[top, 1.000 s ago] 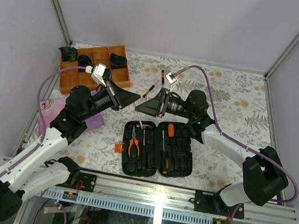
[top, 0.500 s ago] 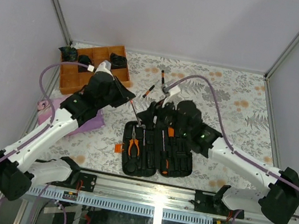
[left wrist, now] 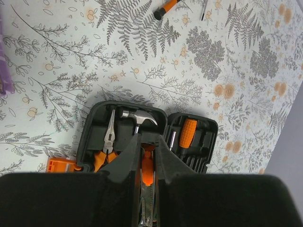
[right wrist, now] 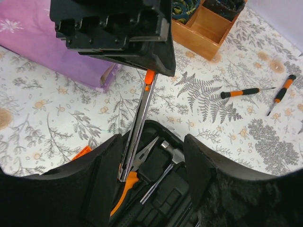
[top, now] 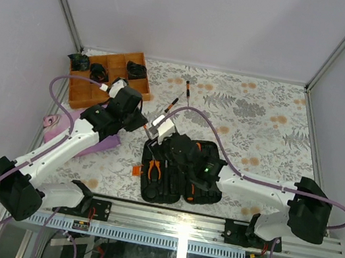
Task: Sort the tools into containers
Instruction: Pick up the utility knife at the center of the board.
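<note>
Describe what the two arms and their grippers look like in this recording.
Both the left arm and right arm have white link shells with black joints and bulky black wrists. A purple cable loops along each. The left gripper and right gripper have black, wedge-shaped fingers. A small green light glows on the right arm.

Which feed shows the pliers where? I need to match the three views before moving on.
Top external: pliers lie in the left half of the open case, below centre.
Left wrist: pliers lie left of centre, in the case's left half.
Right wrist: pliers lie at bottom centre, nose pointing up and right.
Shared landmark: the orange tab on the case edge next to them.
</note>
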